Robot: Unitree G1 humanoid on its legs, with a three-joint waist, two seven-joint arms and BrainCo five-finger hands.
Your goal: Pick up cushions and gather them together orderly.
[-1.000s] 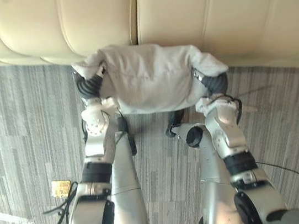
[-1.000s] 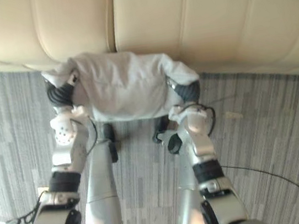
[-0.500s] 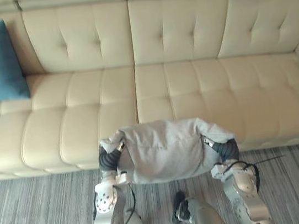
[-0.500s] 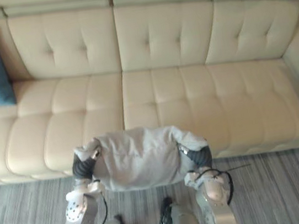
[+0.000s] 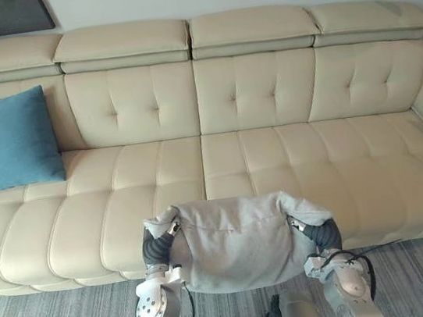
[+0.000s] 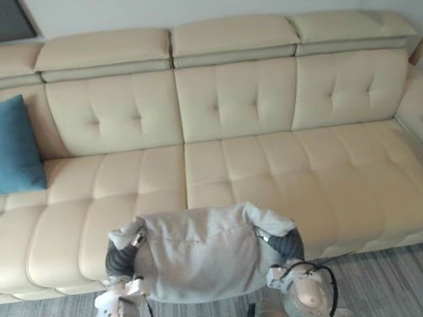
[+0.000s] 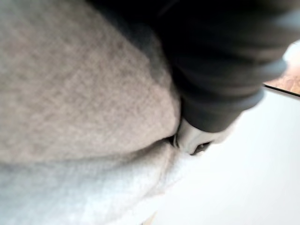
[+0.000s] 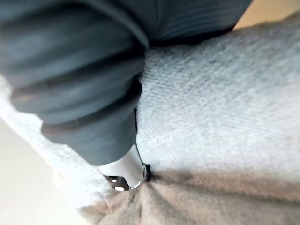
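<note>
1. The cream sofa (image 5: pixel 258 152) spreads out beyond both hands, its front seat edge closest to them.
2. The grey cushion (image 5: pixel 239 241) is held between the left hand (image 5: pixel 156 247) and the right hand (image 5: pixel 326 232). Its upper corners drape over both.
3. A blue cushion (image 5: pixel 8 140) leans on the sofa back, well beyond the left hand and off to its left.
4. The left hand is sunk into the grey cushion's cloth, and it is clamped on it.
5. The right hand is buried the same way, and it is clamped too.
</note>
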